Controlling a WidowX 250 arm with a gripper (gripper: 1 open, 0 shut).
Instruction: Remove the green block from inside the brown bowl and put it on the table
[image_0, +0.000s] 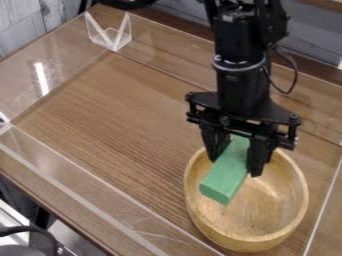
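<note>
The green block hangs tilted over the left half of the brown bowl, its lower end just above the bowl's inside. My gripper points down from above the bowl and is shut on the block's upper end, the black fingers on either side of it. The light wooden bowl stands at the front right of the wood-grain table. The top of the block is hidden between the fingers.
Low clear acrylic walls border the table at the front and left. A clear folded piece stands at the back left corner. The black arm rises above the bowl.
</note>
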